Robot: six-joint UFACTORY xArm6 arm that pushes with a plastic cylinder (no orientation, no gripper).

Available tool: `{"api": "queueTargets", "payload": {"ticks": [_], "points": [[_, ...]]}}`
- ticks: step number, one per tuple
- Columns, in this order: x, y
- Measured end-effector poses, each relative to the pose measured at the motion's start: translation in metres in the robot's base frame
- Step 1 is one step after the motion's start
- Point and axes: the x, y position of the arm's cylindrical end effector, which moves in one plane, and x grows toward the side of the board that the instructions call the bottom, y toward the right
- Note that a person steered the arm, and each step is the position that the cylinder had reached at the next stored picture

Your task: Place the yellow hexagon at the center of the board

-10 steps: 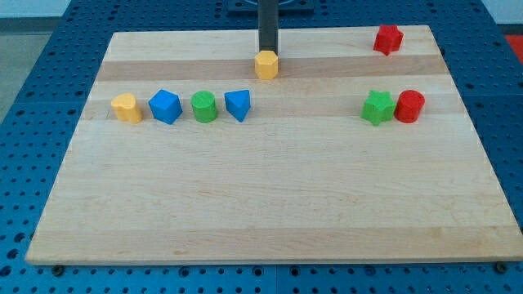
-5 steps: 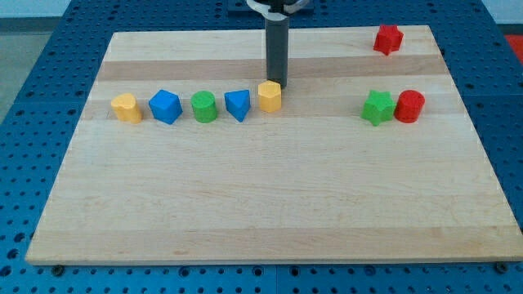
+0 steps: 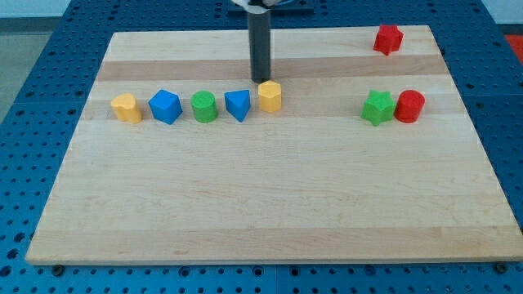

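One rod stands upright from the view's top, and my tip (image 3: pixel 261 80) rests on the surface (image 3: pixel 270 204) just above and slightly left of the yellow hexagon (image 3: pixel 270 96); whether they touch I cannot tell. It carries no hand and holds nothing. That hexagon sits just right of the blue block (image 3: pixel 238 104), above the surface's middle.

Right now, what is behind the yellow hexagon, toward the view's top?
My tip stands just behind the yellow hexagon, slightly to its left in the view, with bare board beyond. The rod covers a strip of board, and the hexagon's rear face is not visible.
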Motion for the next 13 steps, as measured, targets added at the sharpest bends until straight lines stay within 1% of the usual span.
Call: {"api": "queueTargets", "payload": {"ticks": [1,2,5,8,10,13], "points": [[0.007,-0.015],[0.018,-0.015],[0.022,-0.012],[0.022,0.012],[0.025,0.015],[0.013,0.042]]}}
